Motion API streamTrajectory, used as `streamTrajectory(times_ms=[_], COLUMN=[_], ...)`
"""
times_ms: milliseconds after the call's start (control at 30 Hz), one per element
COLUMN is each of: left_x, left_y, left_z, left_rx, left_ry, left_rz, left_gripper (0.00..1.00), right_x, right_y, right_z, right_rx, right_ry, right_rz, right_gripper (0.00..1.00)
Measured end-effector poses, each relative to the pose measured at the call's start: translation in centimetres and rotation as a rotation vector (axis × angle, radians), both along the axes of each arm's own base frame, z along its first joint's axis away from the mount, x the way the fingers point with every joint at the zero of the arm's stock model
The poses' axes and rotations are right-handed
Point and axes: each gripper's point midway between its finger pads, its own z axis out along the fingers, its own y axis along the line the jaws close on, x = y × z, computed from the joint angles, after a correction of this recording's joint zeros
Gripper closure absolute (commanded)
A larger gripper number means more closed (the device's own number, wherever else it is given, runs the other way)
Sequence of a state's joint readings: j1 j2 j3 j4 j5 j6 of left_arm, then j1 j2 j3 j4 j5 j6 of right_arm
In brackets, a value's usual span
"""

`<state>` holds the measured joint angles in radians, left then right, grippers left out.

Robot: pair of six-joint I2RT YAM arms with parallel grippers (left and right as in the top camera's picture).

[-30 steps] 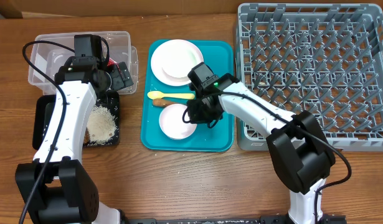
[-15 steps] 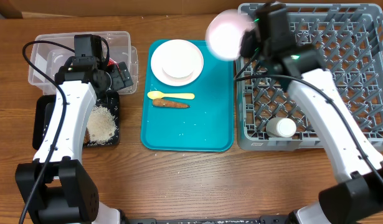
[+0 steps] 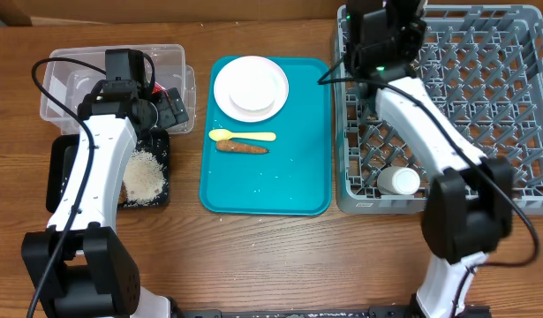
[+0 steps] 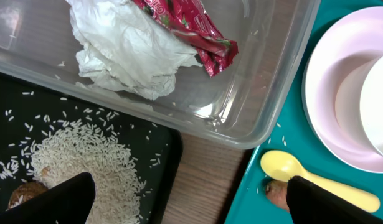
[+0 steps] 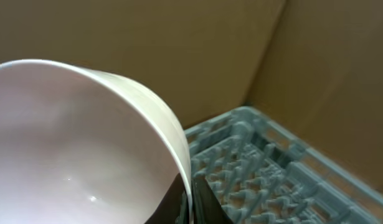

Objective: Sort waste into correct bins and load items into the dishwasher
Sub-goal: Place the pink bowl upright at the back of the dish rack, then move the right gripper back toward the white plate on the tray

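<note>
The right tool (image 5: 192, 204) held the pale bowl (image 5: 73, 143) by its rim over the far-left corner of the dish rack (image 3: 483, 97). Lowering it tilted between the pegs (image 3: 456, 81) before letting go seemed wisest.

Wooden table (image 3: 253, 256). Teal tray (image 3: 293, 190) centre; clear tub (image 3: 64, 71) and black tray (image 3: 54, 181) left of it, grey dish rack (image 3: 483, 97) right.

Front half of the teal plastic serving tray (image 3: 262, 185) lies bare; the pale round plate (image 3: 220, 88) fills its rear, and the yellow plastic spoon (image 3: 243, 136) and orange carrot-like stick (image 3: 243, 147) cross the middle. Grey pegged plastic dish rack (image 3: 492, 106): right arm (image 3: 421, 115), carrying a small pale round bowl (image 5: 73, 143), spans the left side, small white cup (image 3: 400, 181) sits in the front-left corner, right side open above the pegs.
</note>
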<state>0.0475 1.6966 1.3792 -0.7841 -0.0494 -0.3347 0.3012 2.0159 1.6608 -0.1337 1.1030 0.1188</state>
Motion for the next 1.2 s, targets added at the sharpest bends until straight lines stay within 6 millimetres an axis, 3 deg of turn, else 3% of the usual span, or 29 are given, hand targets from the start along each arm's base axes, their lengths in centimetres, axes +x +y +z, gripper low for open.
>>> streamTrajectory(times_ms=[300,433,833,1067,1200], left_x=[0.0,0.0,0.0,0.0,0.0], left_y=[0.0,0.0,0.0,0.0,0.0], left_z=[0.0,0.0,0.0,0.0,0.0], left_rx=[0.0,0.0,0.0,0.0,0.0], left_ry=[0.0,0.001,0.0,0.0,0.0], left_rz=[0.0,0.0,0.0,0.0,0.0], left_gripper=[0.0,0.0,0.0,0.0,0.0], right_x=[0.8,0.3,-1.3,-1.5,-1.7], right_y=[-0.5,-0.7,-1.1,-0.6,0.4], right_z=[-6.6,-8.2,-9.8,-10.0,-10.3], right_rx=[-0.174,-0.212,-0.223,-0.215,-0.218], right_ry=[0.214,0.297,0.393,0.397,0.422], right_rz=[-0.056,-0.059,-0.076,-0.065,-0.038], right_gripper=[0.96,0.96,0.96,0.96,0.91])
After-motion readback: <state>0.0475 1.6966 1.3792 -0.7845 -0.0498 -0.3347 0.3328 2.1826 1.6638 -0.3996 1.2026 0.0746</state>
